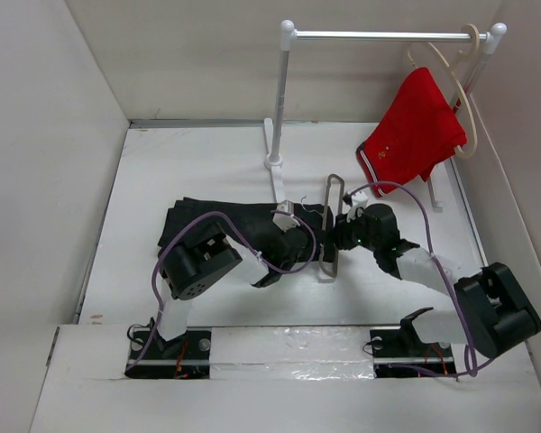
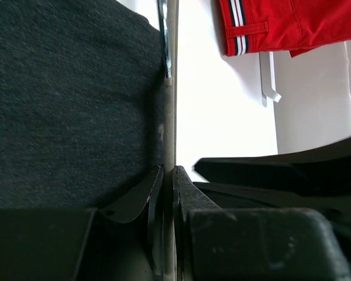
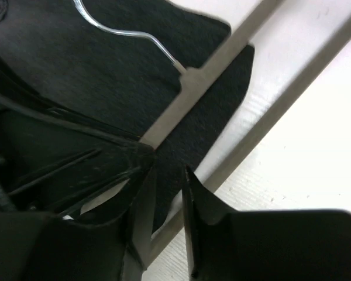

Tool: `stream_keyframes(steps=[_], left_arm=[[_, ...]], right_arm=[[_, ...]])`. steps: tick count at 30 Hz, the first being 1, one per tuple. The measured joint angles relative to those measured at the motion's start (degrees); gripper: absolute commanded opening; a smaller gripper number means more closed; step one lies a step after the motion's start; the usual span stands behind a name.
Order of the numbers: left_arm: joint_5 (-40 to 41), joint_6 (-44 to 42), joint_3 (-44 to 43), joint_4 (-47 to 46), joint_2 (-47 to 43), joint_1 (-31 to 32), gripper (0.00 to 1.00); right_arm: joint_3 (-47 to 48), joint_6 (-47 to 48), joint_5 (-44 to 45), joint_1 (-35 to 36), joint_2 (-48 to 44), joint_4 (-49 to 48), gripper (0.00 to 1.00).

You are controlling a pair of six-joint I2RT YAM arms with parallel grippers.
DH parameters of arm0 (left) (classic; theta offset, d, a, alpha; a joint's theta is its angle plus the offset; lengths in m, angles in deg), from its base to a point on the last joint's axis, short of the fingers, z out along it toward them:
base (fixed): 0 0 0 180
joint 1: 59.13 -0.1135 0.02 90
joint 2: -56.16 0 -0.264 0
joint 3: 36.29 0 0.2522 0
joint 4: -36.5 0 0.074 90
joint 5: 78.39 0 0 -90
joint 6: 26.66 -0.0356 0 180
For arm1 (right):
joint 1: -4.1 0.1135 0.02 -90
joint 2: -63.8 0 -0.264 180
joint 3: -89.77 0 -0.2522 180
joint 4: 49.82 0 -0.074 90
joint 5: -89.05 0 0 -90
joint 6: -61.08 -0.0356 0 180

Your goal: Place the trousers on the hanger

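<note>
Two grippers meet mid-frame at the hanger (image 1: 328, 194), on the right edge of the trousers (image 1: 243, 221). The left gripper (image 2: 165, 175) is clenched on its bar. The right gripper (image 3: 167, 178) stands released, jaws parted over a bar.

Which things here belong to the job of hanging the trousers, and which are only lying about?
For the job: long black soft-fabric trousers; thin grey metal hanger.
Not for the job: red shorts with white trim; cream rounded hanger; white clothes rail.
</note>
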State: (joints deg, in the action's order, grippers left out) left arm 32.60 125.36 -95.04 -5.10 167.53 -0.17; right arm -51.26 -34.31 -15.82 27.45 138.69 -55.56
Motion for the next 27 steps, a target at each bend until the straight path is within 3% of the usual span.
stream_keyframes(steps=[6, 13, 17, 22, 27], left_arm=[[-0.22, 0.0, -0.02, -0.61, 0.39, -0.57, 0.0], [-0.44, 0.04, 0.24, -1.25, 0.55, -0.68, 0.0], [-0.17, -0.24, 0.39, -0.7, 0.63, -0.74, 0.0], [-0.83, -0.26, 0.55, -1.75, 1.09, -1.07, 0.0], [-0.81, -0.39, 0.55, -2.08, 1.38, -1.07, 0.0]], right_arm=[[3.02, 0.39, 2.93, 1.49, 0.07, 0.61, 0.38], [3.21, -0.31, 4.13, 1.38, 7.3, -0.79, 0.36], [3.58, -0.98, 5.09, 1.55, 9.46, -1.7, 0.58], [4.24, -1.09, 7.19, 1.68, 9.81, -2.69, 0.52], [4.22, -1.09, 8.39, 2.25, 10.12, -2.93, 0.56]])
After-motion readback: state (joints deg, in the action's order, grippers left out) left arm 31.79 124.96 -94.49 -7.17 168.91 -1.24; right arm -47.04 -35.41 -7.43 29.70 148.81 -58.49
